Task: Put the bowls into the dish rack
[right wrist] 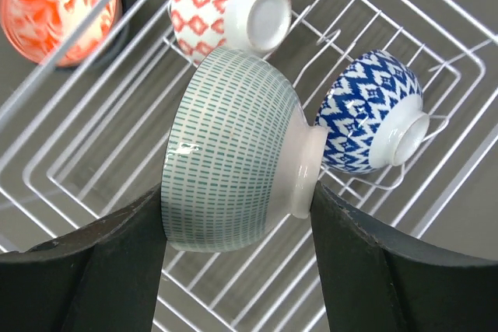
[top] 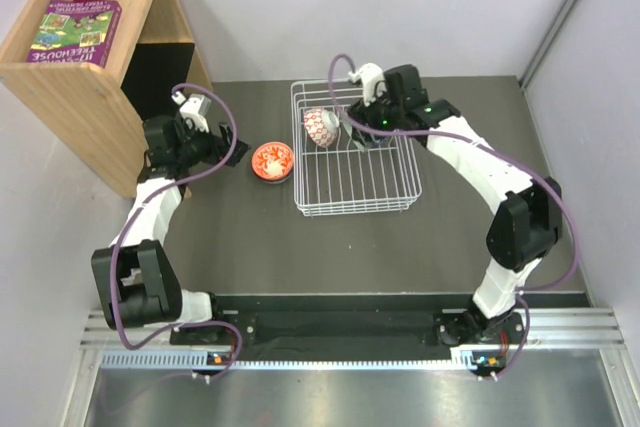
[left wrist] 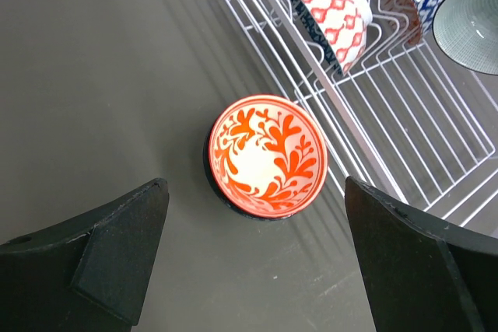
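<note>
The pale green bowl (right wrist: 226, 153) hangs on its side, clamped mouth-to-foot in our right gripper (right wrist: 233, 207), over the dish rack (top: 375, 187), above the gap between red-and-white bowl (right wrist: 226, 5) and blue-and-white bowl (right wrist: 366, 106). Our left gripper (left wrist: 253, 192) gapes wide above the orange-red bowl (left wrist: 268, 157).

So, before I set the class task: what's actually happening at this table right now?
Bowls are being loaded into the white dish rack. The right gripper is shut on a pale green bowl, held over the rack. A red-and-white bowl and a blue-and-white bowl already stand on edge among the prongs. The left gripper is open above an orange-red bowl sitting on the table beside the rack.
</note>
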Motion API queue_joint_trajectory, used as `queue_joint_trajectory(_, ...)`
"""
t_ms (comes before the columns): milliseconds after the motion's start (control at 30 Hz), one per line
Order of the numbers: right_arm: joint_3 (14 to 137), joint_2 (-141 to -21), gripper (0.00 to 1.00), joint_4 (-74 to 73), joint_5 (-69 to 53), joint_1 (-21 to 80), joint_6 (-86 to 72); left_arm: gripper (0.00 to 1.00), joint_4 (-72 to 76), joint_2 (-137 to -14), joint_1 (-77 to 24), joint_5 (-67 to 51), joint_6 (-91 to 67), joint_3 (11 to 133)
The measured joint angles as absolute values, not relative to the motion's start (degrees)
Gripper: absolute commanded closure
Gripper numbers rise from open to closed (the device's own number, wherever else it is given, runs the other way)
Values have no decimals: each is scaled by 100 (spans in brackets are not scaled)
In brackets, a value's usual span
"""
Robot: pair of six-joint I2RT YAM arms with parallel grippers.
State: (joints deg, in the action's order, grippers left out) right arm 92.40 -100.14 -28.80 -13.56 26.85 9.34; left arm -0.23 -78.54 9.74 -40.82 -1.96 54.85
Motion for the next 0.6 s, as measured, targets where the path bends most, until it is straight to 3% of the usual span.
queue_joint_trajectory(600,9032,-10114,100,-3406,1291,3953,2982,1,-38,-7345,1011,-3968,167,4768)
